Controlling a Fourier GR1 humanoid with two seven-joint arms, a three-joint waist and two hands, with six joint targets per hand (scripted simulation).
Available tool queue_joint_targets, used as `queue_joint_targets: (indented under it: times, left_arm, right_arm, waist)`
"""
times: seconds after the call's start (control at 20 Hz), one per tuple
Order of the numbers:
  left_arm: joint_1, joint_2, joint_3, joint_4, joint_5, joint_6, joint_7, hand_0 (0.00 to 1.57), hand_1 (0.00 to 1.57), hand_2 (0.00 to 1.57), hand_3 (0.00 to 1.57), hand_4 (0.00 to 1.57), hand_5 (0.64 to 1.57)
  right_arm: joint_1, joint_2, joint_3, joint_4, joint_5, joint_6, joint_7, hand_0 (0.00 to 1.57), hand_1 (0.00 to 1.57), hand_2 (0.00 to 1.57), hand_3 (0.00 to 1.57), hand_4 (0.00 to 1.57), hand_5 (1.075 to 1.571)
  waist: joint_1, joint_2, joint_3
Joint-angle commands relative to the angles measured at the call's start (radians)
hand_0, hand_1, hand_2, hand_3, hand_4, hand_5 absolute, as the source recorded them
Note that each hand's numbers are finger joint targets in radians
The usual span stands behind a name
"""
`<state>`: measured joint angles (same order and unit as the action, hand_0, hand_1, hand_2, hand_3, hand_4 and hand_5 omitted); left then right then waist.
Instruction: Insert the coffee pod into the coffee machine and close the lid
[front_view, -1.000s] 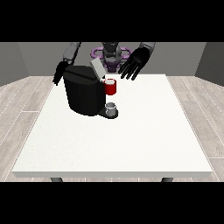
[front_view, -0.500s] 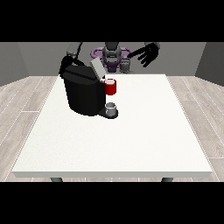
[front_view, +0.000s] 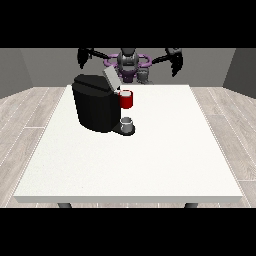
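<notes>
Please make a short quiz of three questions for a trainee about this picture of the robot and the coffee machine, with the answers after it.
1. True or false: the lid of the coffee machine stands raised.
2. Which is right? A: the hand at the view's left rests on the machine. B: both it and the hand at the view's right are up in the air, apart from the machine. C: one hand holds the red part.
3. Fill in: the small grey cup stands at the machine's base, directly ______ the red part.

Key:
1. True.
2. B.
3. Below.
</notes>
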<state>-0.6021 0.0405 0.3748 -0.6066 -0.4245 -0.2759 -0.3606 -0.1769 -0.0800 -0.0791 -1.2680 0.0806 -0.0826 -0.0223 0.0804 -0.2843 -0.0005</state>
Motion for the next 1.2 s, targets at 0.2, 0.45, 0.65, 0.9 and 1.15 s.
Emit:
queue_joint_targets:
  times: [0.2,0.45,0.65,0.9,1.15]
  left_arm:
    - [0.102,-0.039,-0.038,-0.108,0.092,-0.016,0.052,0.00,0.00,0.00,0.00,0.35,1.571]
    - [0.137,-0.040,-0.167,-0.208,0.202,-0.024,0.120,0.00,0.00,0.00,0.00,0.38,1.571]
    - [0.150,-0.040,-0.145,-0.339,0.195,-0.045,0.147,0.00,0.00,0.00,0.00,0.39,1.571]
    - [0.189,-0.040,-0.195,-0.431,0.228,-0.021,0.163,0.00,0.00,0.00,0.00,0.36,1.571]
    - [0.283,-0.040,-0.314,-0.569,0.279,0.022,0.218,0.00,0.00,0.00,0.00,0.28,1.571]
  right_arm:
    - [-0.074,-0.083,0.012,-0.051,0.008,0.082,0.028,0.00,0.00,0.00,0.00,0.24,1.571]
    - [-0.183,-0.104,-0.087,0.050,-0.039,0.050,0.089,0.00,0.00,0.00,0.00,0.00,1.571]
    - [-0.224,-0.126,-0.108,0.071,-0.081,0.094,0.080,0.00,0.00,0.00,0.00,0.00,1.571]
    - [-0.253,-0.113,-0.166,0.146,-0.156,0.105,0.065,0.00,0.00,0.00,0.00,0.13,1.571]
    - [-0.353,-0.136,-0.167,0.215,-0.152,0.091,0.117,0.00,0.00,0.00,0.00,0.07,1.571]
  waist:
    - [0.057,-0.019,0.0007]
    - [0.119,0.016,0.0010]
    - [0.125,0.104,0.0009]
    - [0.159,0.154,0.0012]
    - [0.159,0.178,0.0009]
